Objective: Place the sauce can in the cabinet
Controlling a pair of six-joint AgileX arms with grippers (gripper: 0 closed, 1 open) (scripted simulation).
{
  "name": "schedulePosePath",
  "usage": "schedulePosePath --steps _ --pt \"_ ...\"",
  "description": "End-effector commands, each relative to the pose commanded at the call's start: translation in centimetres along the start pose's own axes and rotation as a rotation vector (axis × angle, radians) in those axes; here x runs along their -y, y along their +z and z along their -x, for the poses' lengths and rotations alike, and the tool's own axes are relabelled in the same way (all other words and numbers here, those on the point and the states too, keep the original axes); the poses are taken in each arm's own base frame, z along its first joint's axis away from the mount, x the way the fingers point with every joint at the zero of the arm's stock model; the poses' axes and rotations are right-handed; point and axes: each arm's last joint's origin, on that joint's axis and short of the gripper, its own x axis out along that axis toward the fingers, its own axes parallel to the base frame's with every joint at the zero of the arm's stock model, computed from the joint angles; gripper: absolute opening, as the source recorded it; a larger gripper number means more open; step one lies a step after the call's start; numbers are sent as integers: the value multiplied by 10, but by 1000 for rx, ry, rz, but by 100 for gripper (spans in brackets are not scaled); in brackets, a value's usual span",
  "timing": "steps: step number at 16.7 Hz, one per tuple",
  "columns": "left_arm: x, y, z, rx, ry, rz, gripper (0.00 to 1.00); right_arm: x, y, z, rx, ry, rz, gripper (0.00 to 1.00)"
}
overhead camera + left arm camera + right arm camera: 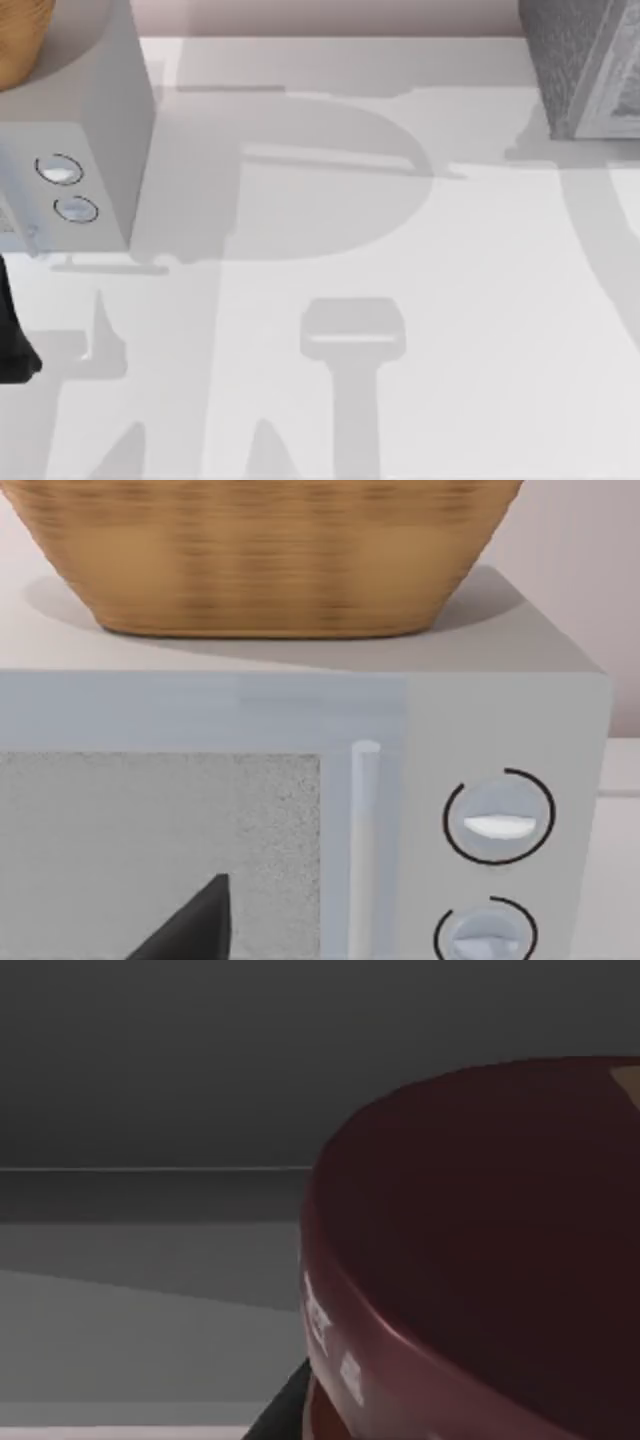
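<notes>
Two round knobs [66,188] sit on the front of a smooth pale box [100,90] at the left edge of the table [420,330]. A woven basket [20,40] rests on top of the box, at the table's far left corner. Just in front of the box, at the left edge, a dark bit of the left arm [14,340] pokes in.

From the left wrist view, the box is seen face on. The basket sits on its top. Under it are a speckled door panel [160,850], a pale upright handle [365,840] and the two knobs, one above the other. A dark tip of the left gripper [195,920] points at the door panel. I cannot tell if this gripper is apart or together.

The middle of the table is white, with soft grey shadows lying on it.

At the far right corner of the table stands the cabinet [575,65], grey and rough like stone, with a paler framed face.

In the right wrist view, the sauce can [480,1260] is very close, and its dark red top and rim loom big. Dark grey walls are behind it and a paler grey floor is beside it. A dark sliver of the right gripper [285,1405] shows next to the can. I cannot tell if it is clamped on the can. I cannot tell if the grey space is the inside of the cabinet.
</notes>
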Motion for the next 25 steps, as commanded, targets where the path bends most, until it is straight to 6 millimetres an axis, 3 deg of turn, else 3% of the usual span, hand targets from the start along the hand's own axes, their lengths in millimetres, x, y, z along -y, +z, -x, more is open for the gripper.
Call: schedulePosePath --steps 5,12,14,17,21,25 --pt "0 0 0 0 0 0 100 -12 29 -29 8 8 5 0" --pt "0 0 0 0 0 0 100 -13 31 -32 7 6 4 0" --pt "0 0 0 0 0 0 100 -12 32 -42 7 5 4 0" --pt "0 0 0 0 0 0 100 -13 37 -78 27 3 2 0" --pt "0 0 0 0 0 0 100 -18 18 -152 -13 7 6 0" --pt "0 0 0 0 0 0 100 -12 12 -181 8 6 3 0"
